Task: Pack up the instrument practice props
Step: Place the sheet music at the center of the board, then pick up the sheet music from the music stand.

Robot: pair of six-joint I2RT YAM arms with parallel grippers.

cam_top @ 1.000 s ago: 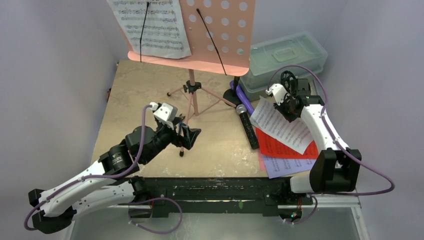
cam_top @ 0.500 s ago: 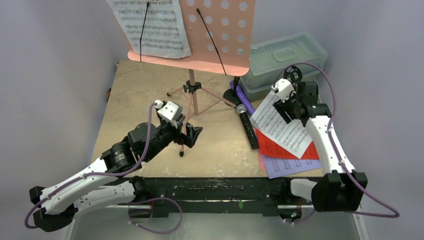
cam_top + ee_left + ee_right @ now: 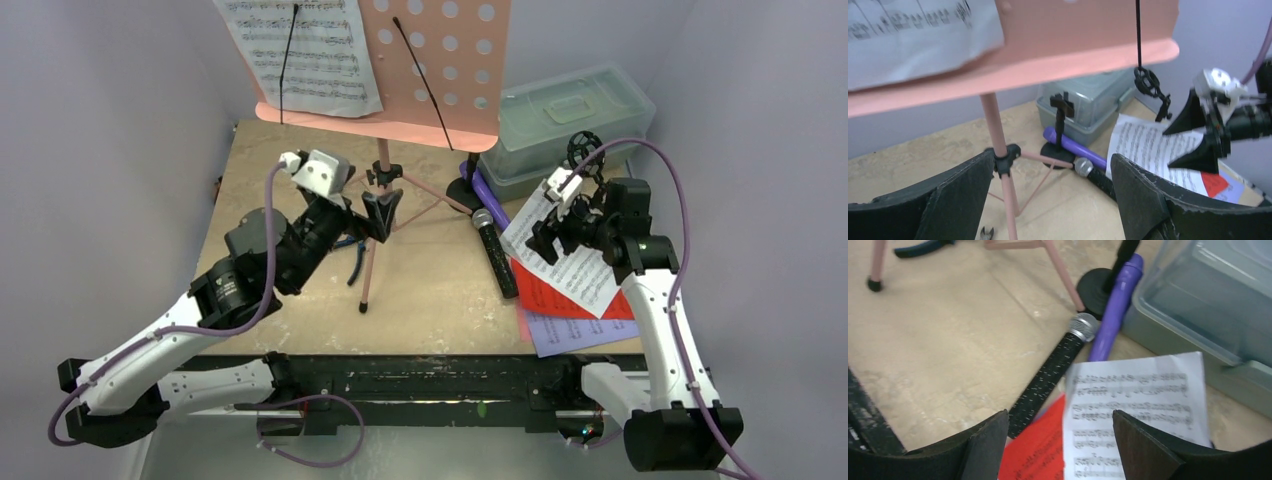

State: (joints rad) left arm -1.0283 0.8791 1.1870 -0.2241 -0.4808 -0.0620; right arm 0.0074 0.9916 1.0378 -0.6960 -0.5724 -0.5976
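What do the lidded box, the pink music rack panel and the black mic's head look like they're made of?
Lidded box: probably plastic, translucent greenish, light passing through its walls. Pink rack panel: smooth matte sheet with punched round holes, painted metal or plastic, cannot tell which. Black mic head: silvery grainy mesh, likely metal.

Your left black two-finger gripper [image 3: 381,207] reaches forward, held high, fingers spread wide; your right black two-finger gripper [image 3: 545,245] angles leftward, likewise spread.

One music rack [image 3: 440,60]; five sheets [image 3: 585,280]; two mics [image 3: 497,262]; two mic supports [image 3: 462,188]; one box [image 3: 570,110]; one pliers [image 3: 353,265].
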